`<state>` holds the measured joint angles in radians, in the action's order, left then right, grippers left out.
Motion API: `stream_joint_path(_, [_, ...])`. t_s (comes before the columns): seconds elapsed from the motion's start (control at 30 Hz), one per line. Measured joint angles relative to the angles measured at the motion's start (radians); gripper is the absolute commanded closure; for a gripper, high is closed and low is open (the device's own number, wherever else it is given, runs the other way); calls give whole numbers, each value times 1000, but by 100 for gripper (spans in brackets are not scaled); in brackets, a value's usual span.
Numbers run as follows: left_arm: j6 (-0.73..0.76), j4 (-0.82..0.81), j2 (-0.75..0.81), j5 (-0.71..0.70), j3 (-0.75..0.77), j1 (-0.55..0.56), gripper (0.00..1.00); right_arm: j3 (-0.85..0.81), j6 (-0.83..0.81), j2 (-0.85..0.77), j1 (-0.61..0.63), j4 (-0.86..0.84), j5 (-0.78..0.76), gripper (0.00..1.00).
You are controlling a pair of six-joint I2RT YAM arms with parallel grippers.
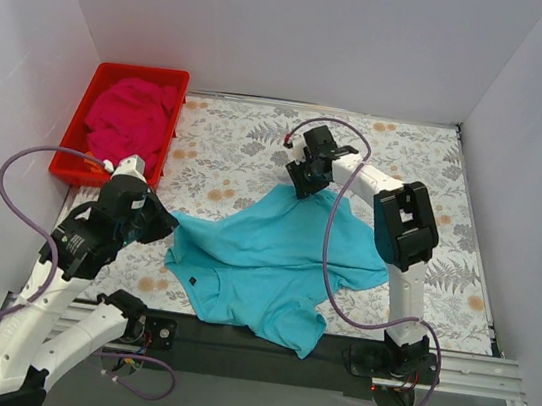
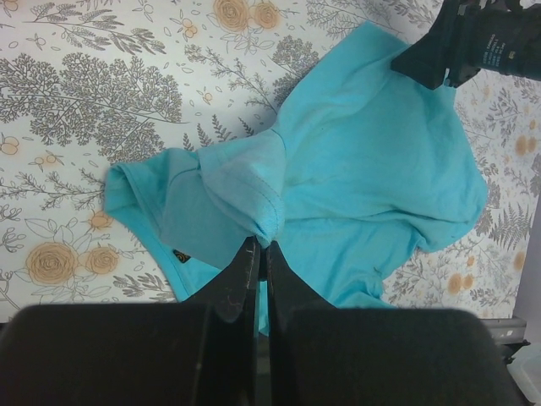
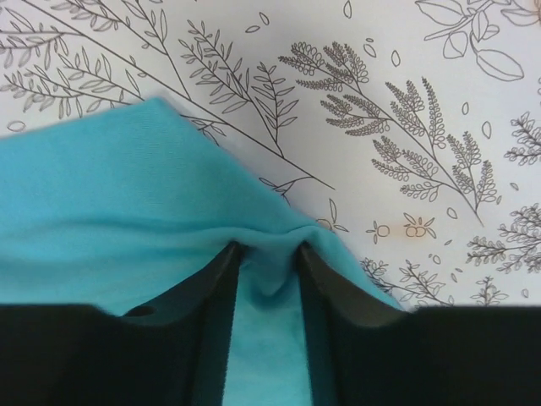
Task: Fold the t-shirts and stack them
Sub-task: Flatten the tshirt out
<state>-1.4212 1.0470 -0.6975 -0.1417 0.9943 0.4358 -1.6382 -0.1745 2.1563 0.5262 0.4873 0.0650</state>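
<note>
Well, turquoise t-shirt (image 1: 272, 264): lying rumpled in the middle of the flowered table (image 1: 409, 152), between the two arms.
Left gripper (image 2: 258, 245): pressed together, pinching a bunched edge on the shirt's left side.
Right gripper (image 3: 266, 254): jaws astride a ridge of cloth at the far edge; I can't tell whether it has bitten.
Doing it well: I'd want that far pinch firm before any lift, then an even pull apart to flatten the cloth.
Pink t-shirt (image 1: 131, 118): heaped in the red tray (image 1: 172, 78), not yet folded.
</note>
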Motion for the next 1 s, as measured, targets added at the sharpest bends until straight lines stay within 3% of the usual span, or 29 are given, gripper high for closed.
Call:
stream_joint_path(0.03, [0,0,-2,0,0,0,100,-3,-5,4,2,-1,-7,76])
stream_joint_path(0.07, [2,0,-5,-1,0,0,100,-5,-6,5,2,-2,-7,94])
stream_joint_path(0.1, [5,-1,-9,-3,0,0,100,-6,-13,6,2,-2,-10,99])
stream_joint_path(0.27, [55,-8,-77,-27,27,0,100,-29,-13,2,3,25,-79,99])
stream_joint_path(0.43, [124,-37,-231,-79,217,0,100,-31,8,-144,-2,56,-232,99])
stream_joint_path(0.6, [138,-59,-230,-82,280,0,100,208,99,-568,-12,5,-330,85])
stream_joint_path(0.7, [119,-45,-172,-53,235,0,100,455,200,-802,-16,-2,-310,73])
stream_joint_path(0.83, [72,26,-70,-4,149,0,100,774,357,-936,-15,48,-190,52])
stream_joint_path(0.93, [32,77,9,32,106,0,100,969,455,-1013,-14,140,-100,44])
stream_joint_path(1.0, [6,99,57,58,83,0,100,995,485,-1074,-14,190,-79,42])
